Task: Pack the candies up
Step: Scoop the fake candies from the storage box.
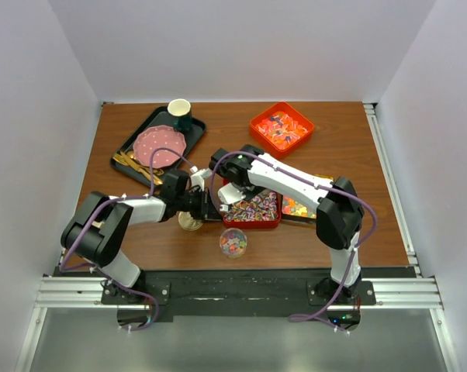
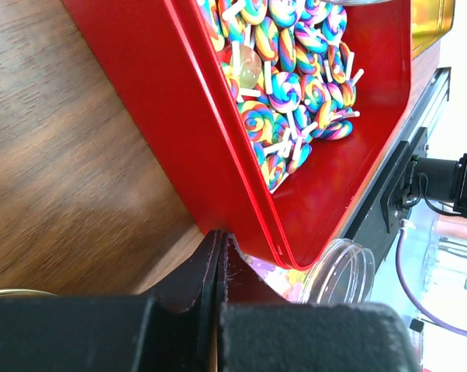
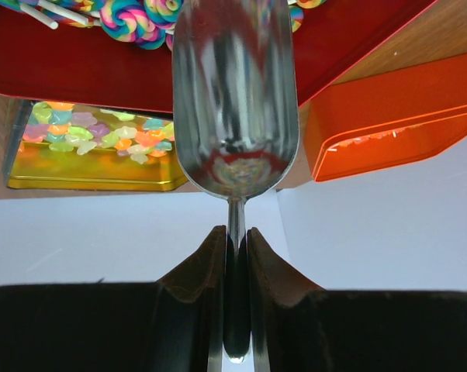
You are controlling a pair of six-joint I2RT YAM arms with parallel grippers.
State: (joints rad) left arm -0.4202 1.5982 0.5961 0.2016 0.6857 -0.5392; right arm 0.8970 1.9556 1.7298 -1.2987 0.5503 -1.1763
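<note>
1. The clear jar (image 1: 233,242) stands nearest the arm bases, uncovered, with a few candies (image 1: 233,245) already inside. The gold lid (image 1: 190,222) lies just to its left. The jar's mouth looks narrow next to a scoop bowl, so a hasty pour probably scatters sweets onto the table. A passing forearm could also tip such a light container.
2. The left gripper (image 2: 218,246) has its fingers pressed fully together at the near corner of the red tray (image 2: 164,101). I cannot tell whether they pinch the rim or only touch it. If they only touch it, the tray may skid when it is pushed.
3. Swirl lollipops (image 2: 288,77) are heaped inside that tray with their sticks interlocked. A scoop driven in could drag a whole clump over the low wall.
4. The right gripper (image 3: 235,242) is clamped on the thin handle of the metal scoop (image 3: 235,93). The scoop's bowl is empty and sits at the tray's edge. A slim handle may twist between the pads under load and spill the contents.
5. The two grippers work very close together, so a collision is a real risk.
6. Farther off, jelly pieces (image 3: 94,136) fill the gold tray (image 3: 86,180), and the orange tray (image 3: 389,132) lies beyond. Mixing the sorts is possible.
</note>
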